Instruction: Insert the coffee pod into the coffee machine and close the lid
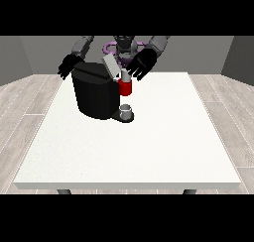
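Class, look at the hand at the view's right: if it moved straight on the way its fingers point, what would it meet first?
The hand at the view's right points down towards the camera. First in that line looks to be the red pod holder of the coffee machine, beside the raised lid. Depth is unclear from this one view.

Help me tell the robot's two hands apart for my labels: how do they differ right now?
The hand at the view's right hangs spread just above the red brew head, beside the raised lid. The hand at the view's left sits behind the coffee machine, at its far corner. Both are black and hold nothing.
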Robot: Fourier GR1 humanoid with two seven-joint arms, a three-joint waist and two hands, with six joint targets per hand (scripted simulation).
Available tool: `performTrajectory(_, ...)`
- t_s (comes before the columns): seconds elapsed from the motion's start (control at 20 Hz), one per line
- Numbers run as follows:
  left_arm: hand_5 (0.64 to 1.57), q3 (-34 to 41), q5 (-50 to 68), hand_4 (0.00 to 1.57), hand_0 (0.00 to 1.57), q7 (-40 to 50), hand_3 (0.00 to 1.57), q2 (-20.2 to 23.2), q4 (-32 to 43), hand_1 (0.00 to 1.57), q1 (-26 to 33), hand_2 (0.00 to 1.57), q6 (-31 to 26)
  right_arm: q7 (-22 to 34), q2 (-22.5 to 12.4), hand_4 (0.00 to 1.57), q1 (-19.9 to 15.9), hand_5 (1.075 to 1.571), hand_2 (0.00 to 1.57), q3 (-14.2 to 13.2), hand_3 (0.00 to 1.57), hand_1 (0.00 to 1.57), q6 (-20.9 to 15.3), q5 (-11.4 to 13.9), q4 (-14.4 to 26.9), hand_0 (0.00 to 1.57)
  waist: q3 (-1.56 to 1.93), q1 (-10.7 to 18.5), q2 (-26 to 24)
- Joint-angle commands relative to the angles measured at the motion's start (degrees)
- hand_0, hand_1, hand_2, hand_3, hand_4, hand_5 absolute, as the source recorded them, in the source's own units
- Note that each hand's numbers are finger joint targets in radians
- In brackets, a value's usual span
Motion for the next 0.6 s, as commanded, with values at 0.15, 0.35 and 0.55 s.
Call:
performTrajectory(0.15, 1.571, 0.8, -0.4, 0.51, 1.19, 0.1, 1.20, 2.0, 1.1, 1.19, -1.8, 1.27, -1.2, -0.1, -0.6, 0.45, 0.9, 1.571, 0.00, 0.1, 0.00, 0.00, 1.7, -0.8, -0.4, 0.00, 0.00, -1.3, 1.2)
performTrajectory(0.35, 1.571, 0.6, -1.2, 0.49, 1.16, -0.4, 1.18, 1.7, 1.5, 1.16, -0.4, 1.24, 0.1, -0.7, 0.4, 0.43, 2.3, 1.571, 0.00, 1.3, 0.00, 0.00, -0.1, 1.0, -1.3, 0.00, -0.01, -0.9, 0.4)
performTrajectory(0.55, 1.571, -0.1, -1.8, 0.49, 1.22, -0.9, 1.20, 0.5, 1.6, 1.22, -0.5, 1.27, 0.5, 1.9, -1.2, 0.45, -1.1, 1.571, 0.00, -0.5, 0.00, 0.00, 0.6, -0.5, -1.8, 0.00, -0.02, -0.5, 1.3)
